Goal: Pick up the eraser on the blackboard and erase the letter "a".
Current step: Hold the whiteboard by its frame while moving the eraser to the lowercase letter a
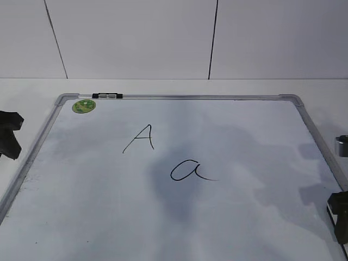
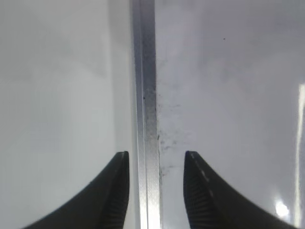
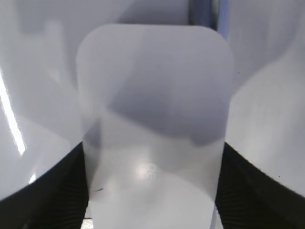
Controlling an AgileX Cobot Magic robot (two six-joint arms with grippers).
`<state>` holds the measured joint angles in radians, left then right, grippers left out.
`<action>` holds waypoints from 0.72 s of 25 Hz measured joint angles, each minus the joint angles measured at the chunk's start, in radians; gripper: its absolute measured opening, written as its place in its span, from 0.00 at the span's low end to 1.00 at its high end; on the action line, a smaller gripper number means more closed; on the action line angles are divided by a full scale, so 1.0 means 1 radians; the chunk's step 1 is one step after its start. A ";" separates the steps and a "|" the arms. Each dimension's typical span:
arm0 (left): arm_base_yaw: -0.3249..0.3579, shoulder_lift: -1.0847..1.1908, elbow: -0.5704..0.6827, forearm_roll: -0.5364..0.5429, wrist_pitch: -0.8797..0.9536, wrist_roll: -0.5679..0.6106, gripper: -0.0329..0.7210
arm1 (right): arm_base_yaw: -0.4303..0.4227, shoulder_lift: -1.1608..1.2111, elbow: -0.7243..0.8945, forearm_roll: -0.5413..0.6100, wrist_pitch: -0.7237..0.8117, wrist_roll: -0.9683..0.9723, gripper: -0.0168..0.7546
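White table (image 1: 179,87) w/ 1 whiteboard (image 1: 179,97) lying flat on it.

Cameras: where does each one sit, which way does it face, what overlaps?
Exterior: in front, slanting down at the whiteboard, letter "a"; grippers at both edges.
Left wrist: straight down on the frame, between the left gripper fingers.
Right wrist: down on the eraser, flanked by the right gripper.
All share the board.

Soft shadows, glare streaks, blurry wrist views
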<state>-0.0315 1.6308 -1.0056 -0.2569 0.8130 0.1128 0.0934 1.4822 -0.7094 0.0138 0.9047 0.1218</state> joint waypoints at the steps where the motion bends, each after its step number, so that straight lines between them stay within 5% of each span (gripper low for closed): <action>1: 0.000 0.020 -0.014 0.000 -0.002 0.004 0.42 | 0.000 0.000 0.000 0.000 0.000 0.000 0.75; 18: 0.000 0.228 -0.100 0.033 -0.017 0.019 0.37 | 0.000 0.000 -0.002 0.000 0.002 0.000 0.75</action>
<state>-0.0315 1.8591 -1.1053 -0.2242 0.7964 0.1316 0.0934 1.4822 -0.7109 0.0138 0.9067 0.1218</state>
